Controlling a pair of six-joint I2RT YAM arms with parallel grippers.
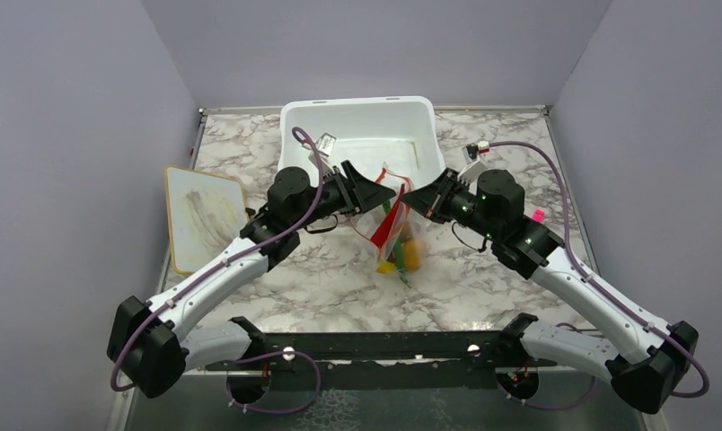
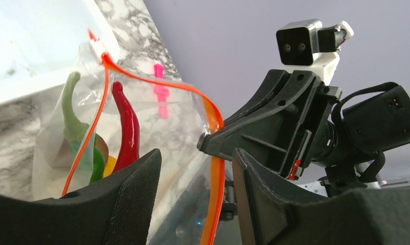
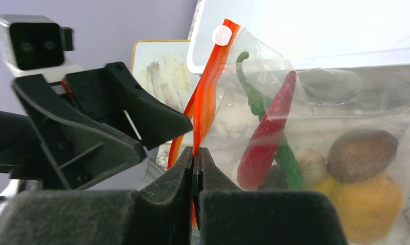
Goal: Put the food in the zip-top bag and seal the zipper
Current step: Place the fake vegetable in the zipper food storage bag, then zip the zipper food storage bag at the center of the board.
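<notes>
1. The right hand [image 3: 194,158] is pressed fully closed. Its two fingertips pinch the zipper [image 3: 208,97], the orange-red strip, partway along one side of the bag's mouth.
2. The left hand [image 2: 198,204] is partly spread, with its fingers apart. The zipper runs down through the gap, closer to the finger on the right of the left wrist view. Neither pad seems to clamp it, though that view is too tight to be sure.
3. The zip-top bag [image 1: 389,235] hangs between the two hands, held up by the right hand's pinch. It is just in front of the near wall of the white tub [image 1: 357,109] and over the marble-patterned table [image 1: 483,287]. I cannot tell whether its bottom rests on the table.
4. The two lips of the zipper meet at the far end, where a small white tab [image 3: 222,34] sits, and spread apart toward the hands, so the mouth gapes.
5. The food is inside the bag.
   - The red chili [image 3: 266,138] and the green pod [image 3: 254,97] stand nearly upright, side by side.
   - The brown ball [image 3: 361,153] sits on top of the orange fruit [image 3: 366,204].
   - The beige mushroom [image 3: 312,163] is tucked between the pod and the ball.
   - A yellow piece [image 3: 324,188] shows low down beside the fruit.
6. A pale board [image 1: 205,215] with brown smears lies at the table's left edge, apart from the tub.
</notes>
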